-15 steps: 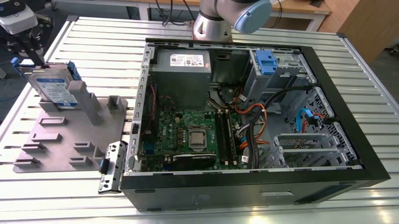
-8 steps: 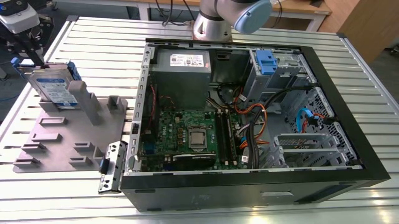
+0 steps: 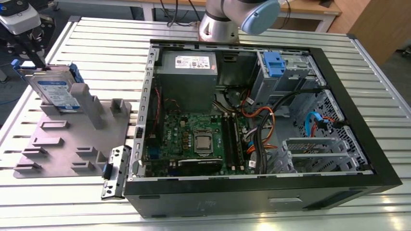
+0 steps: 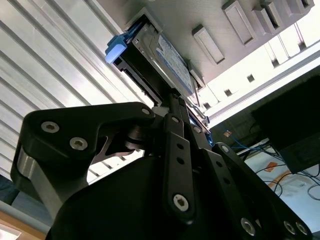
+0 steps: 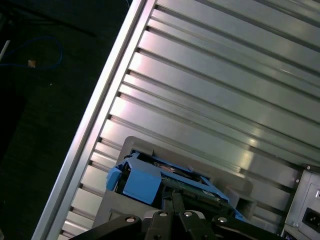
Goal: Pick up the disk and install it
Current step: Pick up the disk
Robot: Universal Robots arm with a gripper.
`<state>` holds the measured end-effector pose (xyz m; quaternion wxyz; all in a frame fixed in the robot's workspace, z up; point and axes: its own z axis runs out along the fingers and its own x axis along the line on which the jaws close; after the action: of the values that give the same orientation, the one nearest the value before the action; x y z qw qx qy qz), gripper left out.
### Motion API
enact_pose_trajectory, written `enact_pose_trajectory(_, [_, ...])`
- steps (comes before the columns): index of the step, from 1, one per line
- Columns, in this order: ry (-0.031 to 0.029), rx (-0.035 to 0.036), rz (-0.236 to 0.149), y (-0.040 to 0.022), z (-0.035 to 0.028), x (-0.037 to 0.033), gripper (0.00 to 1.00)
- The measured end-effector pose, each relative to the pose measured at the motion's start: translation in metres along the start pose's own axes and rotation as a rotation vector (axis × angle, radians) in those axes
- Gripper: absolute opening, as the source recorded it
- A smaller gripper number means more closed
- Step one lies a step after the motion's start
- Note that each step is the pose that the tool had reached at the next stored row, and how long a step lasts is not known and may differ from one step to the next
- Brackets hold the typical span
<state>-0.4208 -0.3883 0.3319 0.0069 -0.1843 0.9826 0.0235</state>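
disk (image 3: 57, 91) upright in holder (image 3: 61, 144), exterior view's left of case (image 3: 224, 192), gripper (image 3: 37, 61) seemingly just above

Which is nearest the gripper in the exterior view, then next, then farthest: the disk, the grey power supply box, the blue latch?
1. The disk, upright on the grey holder, just under the gripper.
2. The power supply box, inside the computer case.
3. The blue latch, farther toward the exterior view's right.

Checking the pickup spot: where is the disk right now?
On the exterior view's left, the disk stands upright in the grey holder, beside the open computer case.
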Motion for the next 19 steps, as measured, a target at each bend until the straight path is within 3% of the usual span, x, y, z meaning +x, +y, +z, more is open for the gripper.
enact_pose_trajectory(10, [0.0029, -0.0014, -0.067, 0.0000, 0.0000, 0.0000, 0.11])
enact_pose_trajectory(19, [0.0031, -0.0014, -0.069, 0.0000, 0.0000, 0.0000, 0.11])
